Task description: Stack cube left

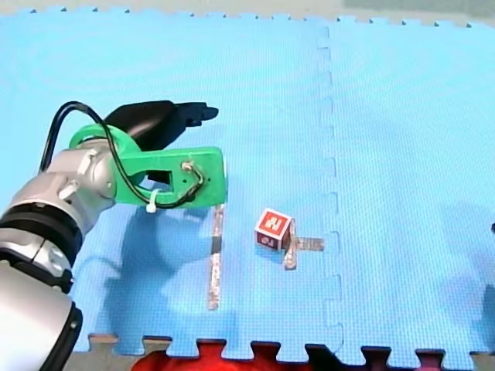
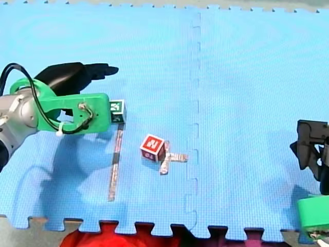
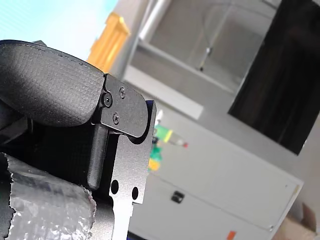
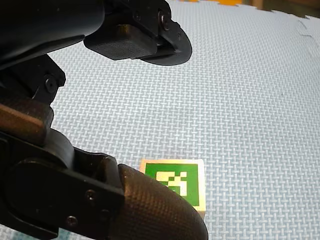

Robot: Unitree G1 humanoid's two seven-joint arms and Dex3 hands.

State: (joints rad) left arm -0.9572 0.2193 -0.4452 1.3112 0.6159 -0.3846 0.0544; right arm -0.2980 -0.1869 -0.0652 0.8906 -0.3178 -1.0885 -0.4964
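A red cube (image 1: 272,228) with a white mark on top sits on the blue foam mat (image 1: 387,116), beside a small cross of silver tape (image 1: 298,247). A green cube (image 2: 117,109) with a white mark lies on the mat at the far end of a long tape strip (image 1: 215,259), left of the red cube. My left hand (image 1: 197,114) hangs over the mat just beyond and left of the green cube and holds nothing; its green wrist mount (image 1: 186,178) hides that cube in the first head view. In the second wrist view the green cube (image 4: 175,182) lies below black fingers (image 4: 140,42). My right hand (image 2: 310,149) is at the right edge.
A toothed seam (image 1: 332,154) runs front to back through the mat, right of the red cube. Something red (image 1: 201,359) lies past the mat's near edge. The first wrist view looks out at grey cabinets (image 3: 225,170).
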